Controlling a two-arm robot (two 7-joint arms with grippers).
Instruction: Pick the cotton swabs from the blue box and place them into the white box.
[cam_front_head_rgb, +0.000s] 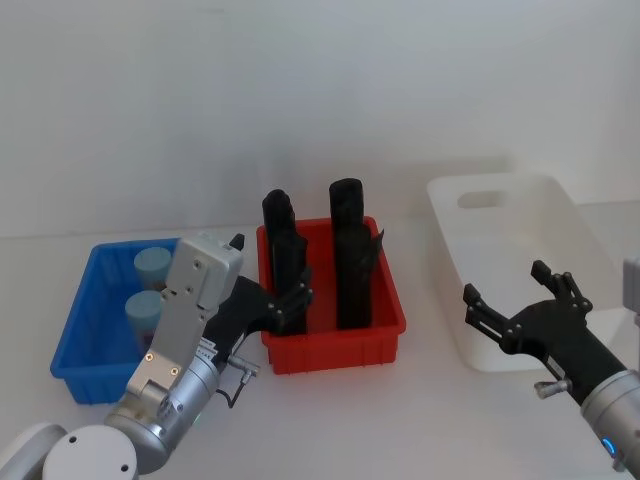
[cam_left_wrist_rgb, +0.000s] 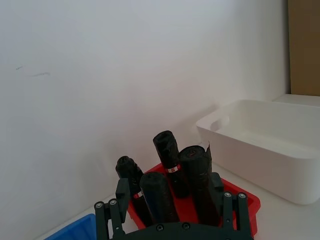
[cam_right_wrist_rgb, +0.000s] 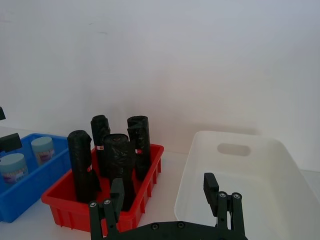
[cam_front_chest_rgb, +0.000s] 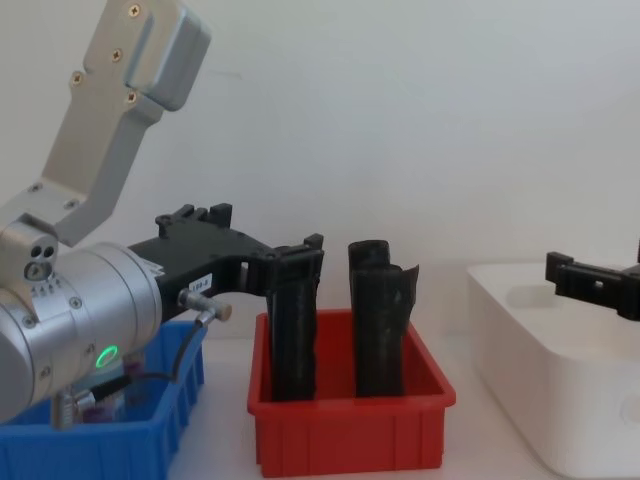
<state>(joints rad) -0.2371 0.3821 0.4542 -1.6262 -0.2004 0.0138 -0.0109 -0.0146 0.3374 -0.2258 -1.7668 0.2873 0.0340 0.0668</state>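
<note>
Two cotton swabs tubs with pale blue lids, one (cam_front_head_rgb: 153, 265) behind the other (cam_front_head_rgb: 143, 310), stand in the blue box (cam_front_head_rgb: 72, 340) at the left; the right wrist view shows both (cam_right_wrist_rgb: 42, 149) (cam_right_wrist_rgb: 13, 167). My left gripper (cam_front_head_rgb: 280, 300) hovers open and empty between the blue box and the red bin, to the right of the tubs. The white box (cam_front_head_rgb: 500, 355) sits at the right with nothing visible inside. Over its near left corner my right gripper (cam_front_head_rgb: 512, 290) hangs open, holding nothing.
A red bin (cam_front_head_rgb: 335, 345) holding several tall black rolls (cam_front_head_rgb: 350, 250) stands between the blue box and the white box. A plain white wall rises close behind the table. The left gripper's fingers (cam_front_chest_rgb: 300, 255) are level with the tops of the rolls.
</note>
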